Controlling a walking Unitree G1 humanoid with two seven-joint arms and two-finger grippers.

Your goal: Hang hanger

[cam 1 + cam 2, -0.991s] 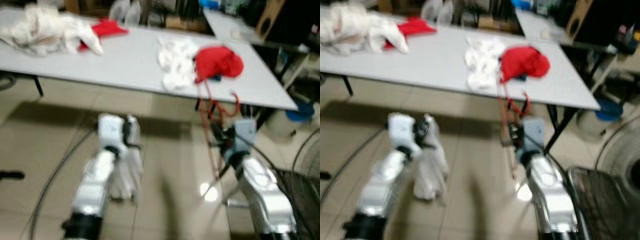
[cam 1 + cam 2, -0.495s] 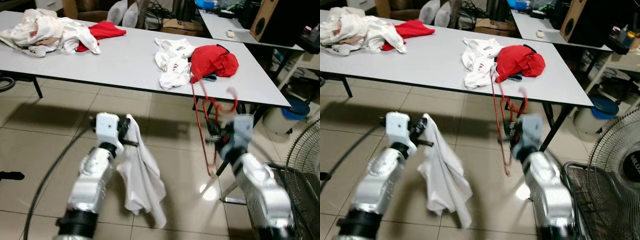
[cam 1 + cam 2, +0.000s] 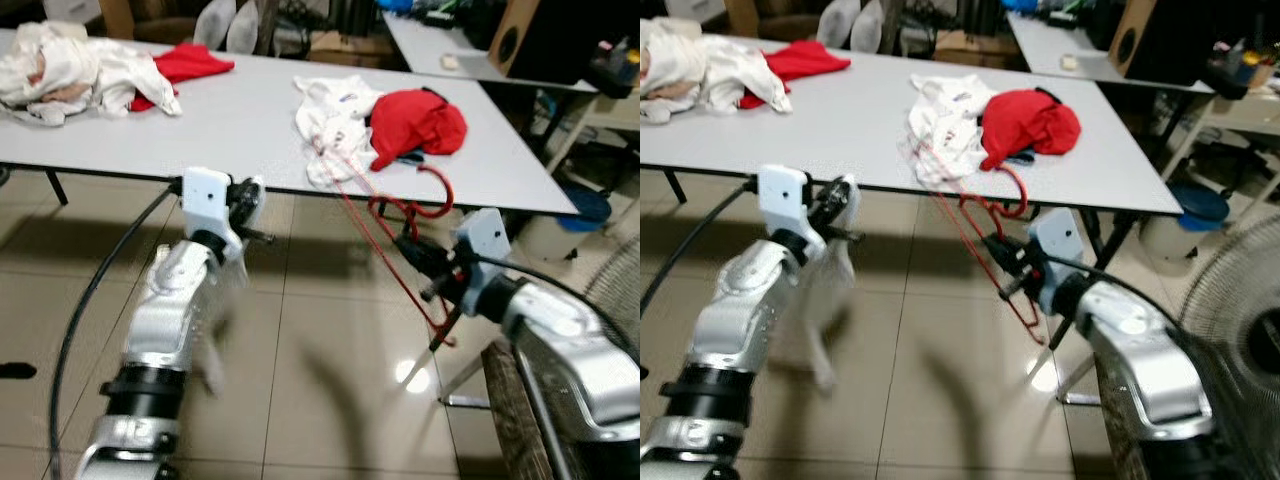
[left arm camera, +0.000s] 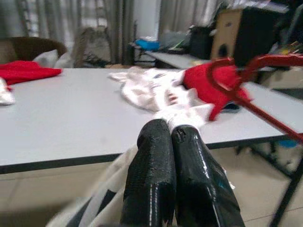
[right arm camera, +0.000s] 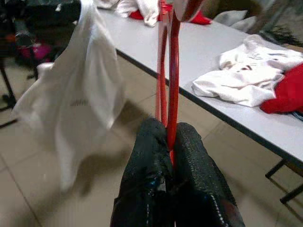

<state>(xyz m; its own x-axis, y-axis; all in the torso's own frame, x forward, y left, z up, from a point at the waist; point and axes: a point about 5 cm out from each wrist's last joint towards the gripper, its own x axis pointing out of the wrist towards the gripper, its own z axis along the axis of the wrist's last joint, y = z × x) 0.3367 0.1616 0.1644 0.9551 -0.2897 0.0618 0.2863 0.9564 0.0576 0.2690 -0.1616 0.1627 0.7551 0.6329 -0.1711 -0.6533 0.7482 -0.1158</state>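
The right hand [image 5: 171, 156] pinches the red hanger [image 3: 400, 235] between its two black fingers, and the hanger is tilted in the air in front of the desk [image 3: 250, 125], its hook near the desk edge. The left hand [image 4: 170, 142] has its fingers pressed together on a white garment [image 5: 80, 90], which hangs down below it toward the tiled floor [image 3: 300, 380]. So both things are picked up, but the garment is not yet on the hanger, and no rail or hook for hanging can be seen. On the desk lie a red cloth [image 3: 418, 122] and white clothes [image 3: 335, 115]. I judge that the task is at an early stage.
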